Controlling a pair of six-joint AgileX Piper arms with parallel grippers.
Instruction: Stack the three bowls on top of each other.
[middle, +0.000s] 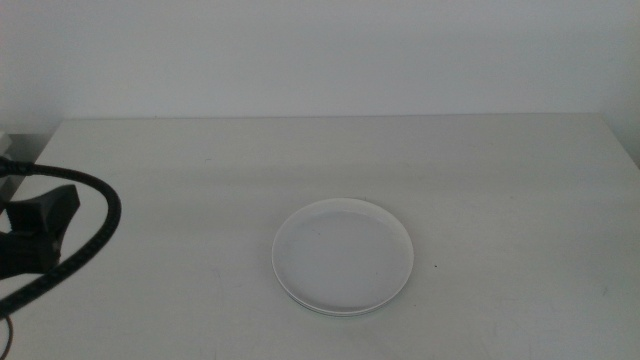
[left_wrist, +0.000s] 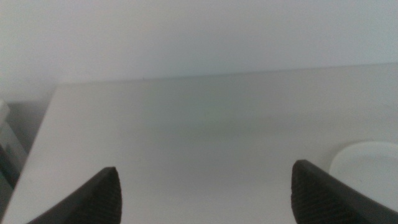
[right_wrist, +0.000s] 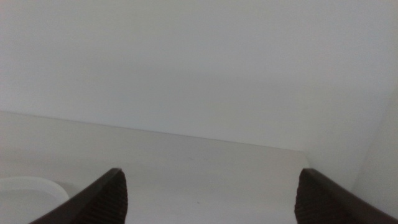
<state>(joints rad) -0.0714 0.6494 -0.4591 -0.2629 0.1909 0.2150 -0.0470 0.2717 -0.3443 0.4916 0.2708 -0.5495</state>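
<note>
Both jaws spread wide, empty; white bowls (middle: 343, 256) sit stacked, shallow, on the table (middle: 500, 180).

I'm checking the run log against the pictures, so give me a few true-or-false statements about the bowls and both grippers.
1. A stack with a white bowl on top sits near the table's middle. True.
2. The left gripper grips a bowl. False: open, holding nothing.
3. The right gripper is open. True.
4. Three bowls lie apart on the table. False: only the one stack shows.
</note>
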